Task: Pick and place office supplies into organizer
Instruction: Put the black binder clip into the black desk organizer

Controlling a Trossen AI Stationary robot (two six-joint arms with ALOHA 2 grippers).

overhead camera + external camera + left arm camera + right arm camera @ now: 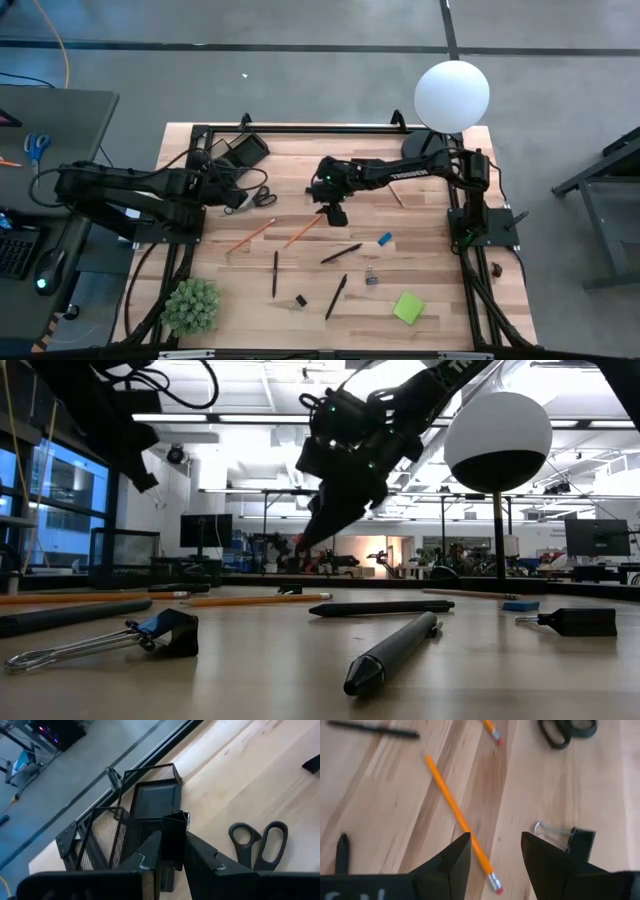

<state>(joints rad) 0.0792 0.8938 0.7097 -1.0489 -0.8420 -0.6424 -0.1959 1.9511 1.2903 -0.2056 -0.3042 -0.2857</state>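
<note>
Over at the black wire-mesh organizer tray [150, 795], near the table's far-left corner. Left gripper [173, 837] just above it, pressed together on a black metal binder clip [176, 827], wire handle poking out toward the tray.

Risks here: letting go from this height and bouncing the clip off a mesh wall onto the wood; or releasing off-centre and leaving it astride a divider rather than down in a compartment. Could also snag the wire handle in the mesh while backing away and drag the light tray along. Black-handled scissors [260, 842] just beside the tray, close enough to get nudged by a low swing.

Right gripper [495, 840] meanwhile over mid-table, fingers spread, holding nothing, straddling a long orange pencil with a pink eraser tip [457, 815]. Pinching that near its end risks tipping or rolling it away. A second black binder clip [580, 840] right by one finger, easy to knock.

Looks of the organizer: shallow, dark, see-through mesh sides, solid smooth floor in the open compartment, nothing visible inside yet. Plenty left on the wood: black pens [341, 253], a small blue eraser [385, 239], a green sticky-note pad [408, 307].
</note>
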